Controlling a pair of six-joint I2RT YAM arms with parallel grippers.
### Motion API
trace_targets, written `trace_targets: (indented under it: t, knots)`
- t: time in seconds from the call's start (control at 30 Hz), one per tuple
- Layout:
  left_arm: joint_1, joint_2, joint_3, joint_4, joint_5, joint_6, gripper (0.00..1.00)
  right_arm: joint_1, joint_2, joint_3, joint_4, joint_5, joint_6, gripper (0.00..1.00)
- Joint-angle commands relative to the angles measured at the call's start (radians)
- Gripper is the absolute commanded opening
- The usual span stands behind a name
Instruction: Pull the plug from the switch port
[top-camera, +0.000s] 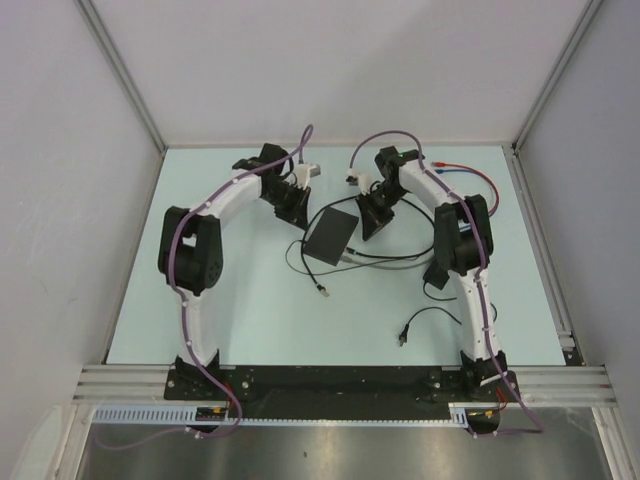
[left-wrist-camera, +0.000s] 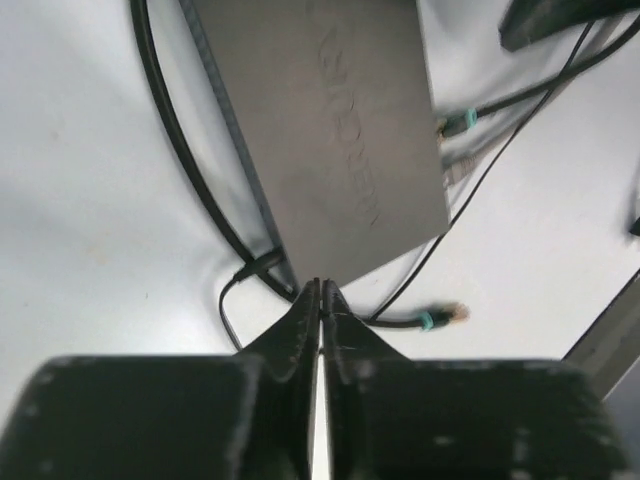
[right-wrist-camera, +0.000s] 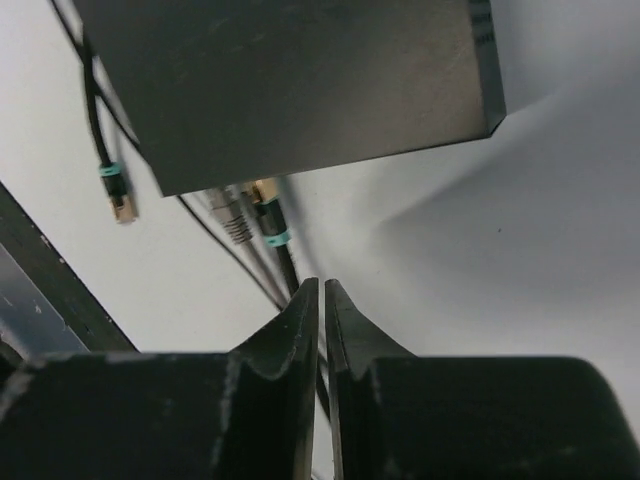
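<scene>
The switch (top-camera: 331, 234) is a flat matte-black box lying at mid-table. Two plugs, one grey (right-wrist-camera: 233, 216) and one black with a teal band (right-wrist-camera: 270, 222), sit in sockets on its near-right edge (top-camera: 348, 256). My left gripper (top-camera: 297, 207) is shut and empty, its tips (left-wrist-camera: 322, 286) just off the switch's (left-wrist-camera: 340, 130) near-left corner. My right gripper (top-camera: 376, 222) is shut and empty, its tips (right-wrist-camera: 321, 285) hovering beside the switch (right-wrist-camera: 290, 80), just short of the two plugs, above their cables.
A loose teal-banded plug (left-wrist-camera: 445, 316) lies on the table near the switch; it also shows in the right wrist view (right-wrist-camera: 120, 205). A black adapter brick (top-camera: 437, 275) on a thin lead sits to the right. Another loose cable end (top-camera: 403, 338) lies near front. White walls enclose the table.
</scene>
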Motion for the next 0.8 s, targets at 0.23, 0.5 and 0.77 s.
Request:
trace_targets:
  t: [0.23, 0.5, 0.77]
  knots:
    - [0.018, 0.035, -0.091, -0.088, -0.020, 0.022, 0.00, 0.034, 0.151, 0.152, 0.048, 0.004, 0.065, 0.09]
    - [0.010, 0.129, -0.031, -0.101, 0.061, 0.023, 0.00, 0.035, 0.277, 0.348, 0.095, -0.020, 0.117, 0.11]
    - [0.000, 0.149, 0.061, -0.144, 0.069, 0.041, 0.00, 0.034, 0.296, 0.408, 0.151, -0.019, 0.166, 0.14]
